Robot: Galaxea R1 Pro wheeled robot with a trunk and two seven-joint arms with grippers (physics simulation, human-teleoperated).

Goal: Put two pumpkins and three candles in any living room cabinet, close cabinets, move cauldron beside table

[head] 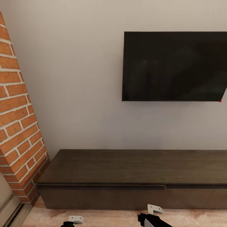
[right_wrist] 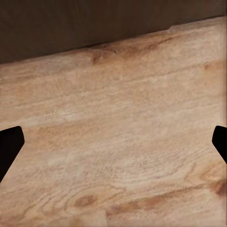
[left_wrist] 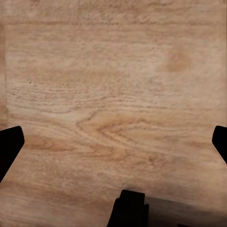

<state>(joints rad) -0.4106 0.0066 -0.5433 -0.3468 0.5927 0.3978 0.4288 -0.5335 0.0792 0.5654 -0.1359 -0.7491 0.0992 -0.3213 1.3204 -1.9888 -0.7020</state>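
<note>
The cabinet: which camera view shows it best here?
The head view: the cabinet stretches across the frame under the wall screen, flat top and plain front panels shut. The right wrist view catches a dark strip of its base above the wood floor.

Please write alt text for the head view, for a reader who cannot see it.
A long, low, dark-brown cabinet with plain closed front panels stands against a pale wall, under a wall-mounted black television. A brick column rises at the left, and the left gripper and right gripper hang over the wood floor.
</note>
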